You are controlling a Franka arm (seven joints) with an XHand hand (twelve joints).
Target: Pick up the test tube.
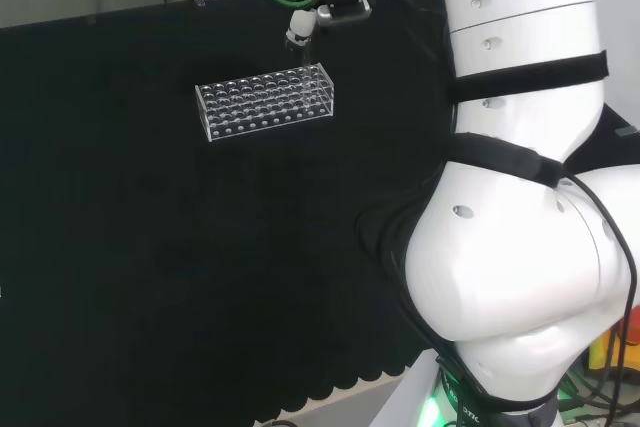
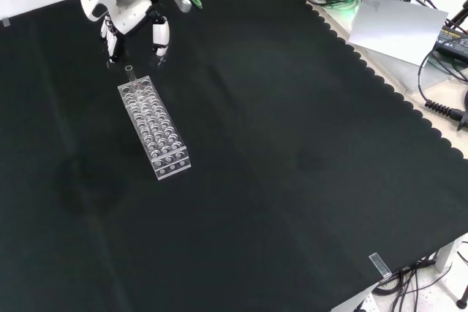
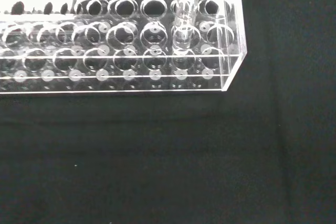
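So, black cloth [image 2: 292,180] covers most of the bench, and on it sits a clear rack [image 2: 154,128] of many round holes, lying lengthwise in the front view. Above the rack's far end hangs the hand [image 2: 131,16], fingers [image 2: 160,38] pointing down, spread apart and holding nothing. Smallest of all, the test tube [image 3: 185,9] stands upright in a hole near the rack's end, just below those fingertips; its open mouth shows in the front view.
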